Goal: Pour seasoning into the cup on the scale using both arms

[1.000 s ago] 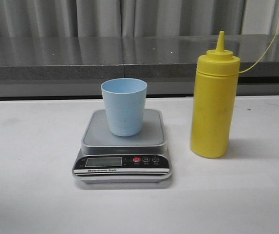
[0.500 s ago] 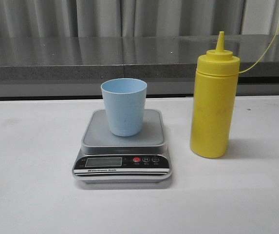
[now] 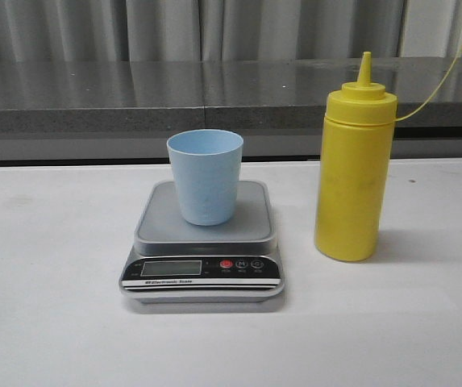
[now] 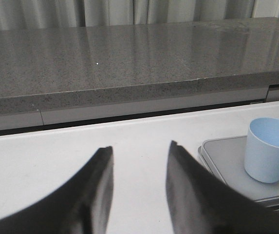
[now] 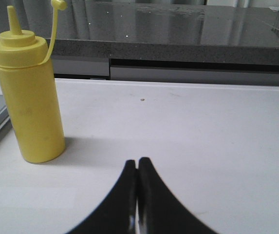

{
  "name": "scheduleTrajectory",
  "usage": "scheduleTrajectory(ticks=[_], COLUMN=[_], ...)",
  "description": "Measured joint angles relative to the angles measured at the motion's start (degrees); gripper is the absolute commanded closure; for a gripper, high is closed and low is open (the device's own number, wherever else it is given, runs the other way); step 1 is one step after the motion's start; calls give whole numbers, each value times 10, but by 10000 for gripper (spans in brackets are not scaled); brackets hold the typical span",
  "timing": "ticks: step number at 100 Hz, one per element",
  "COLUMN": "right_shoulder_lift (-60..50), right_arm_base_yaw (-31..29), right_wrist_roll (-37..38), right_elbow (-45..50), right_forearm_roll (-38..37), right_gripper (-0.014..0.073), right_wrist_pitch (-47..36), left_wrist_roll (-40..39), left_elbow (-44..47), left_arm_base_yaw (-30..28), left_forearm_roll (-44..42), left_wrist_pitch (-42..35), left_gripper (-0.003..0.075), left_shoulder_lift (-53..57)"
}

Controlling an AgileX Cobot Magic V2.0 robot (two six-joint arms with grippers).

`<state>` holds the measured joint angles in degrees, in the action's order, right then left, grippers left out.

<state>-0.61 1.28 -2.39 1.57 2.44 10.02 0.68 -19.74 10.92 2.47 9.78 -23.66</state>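
Left gripper hovers over bare white table with its two black fingers spread apart and nothing between them. Ahead of it and off to its right side sits the scale, with the cup standing upright on the grey platform. Right gripper has its fingers pressed together, tips touching, and pinches nothing; it too hangs above the table. Ahead of it and to its left stands the seasoning bottle, upright on the table, its small cap off the nozzle and dangling high on a thin yellow tether.

From the front view neither gripper shows. The scale lies flat on the table; the pale blue cup rests open end up near the middle of its platform. The seasoning bottle stands just beside the scale on the right, apart from it, cone nozzle bare. On the scale's black front panel are an LCD display, blank as far as can be told, a red button and two further round buttons. A white strip below reads "Electronic Scale". The bottle and cup carry no readable label.
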Motion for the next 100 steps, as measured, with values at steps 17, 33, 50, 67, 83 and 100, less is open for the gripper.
scheduleTrajectory(ticks=[17, 33, 50, 67, 83, 100], right_shoulder_lift=[0, 0, 0, 0, 0, 0], right_arm_base_yaw=[0, 0, 0, 0, 0, 0], right_wrist_roll=[0, 0, 0, 0, 0, 4], right_elbow=[0, 0, 0, 0, 0, 0], right_forearm_roll=[0, 0, 0, 0, 0, 15], right_gripper=[662, 662, 662, 662, 662, 662], right_wrist_pitch=[0, 0, 0, 0, -9, -64], left_wrist_roll=[0, 0, 0, 0, 0, 0], left_elbow=[0, 0, 0, 0, 0, 0], left_arm_base_yaw=[0, 0, 0, 0, 0, 0], left_forearm_roll=[0, -1, -1, -1, -1, -1], left_wrist_pitch=[0, 0, 0, 0, 0, 0], left_gripper=[740, 740, 740, 740, 740, 740], left_shoulder_lift=[0, 0, 0, 0, 0, 0])
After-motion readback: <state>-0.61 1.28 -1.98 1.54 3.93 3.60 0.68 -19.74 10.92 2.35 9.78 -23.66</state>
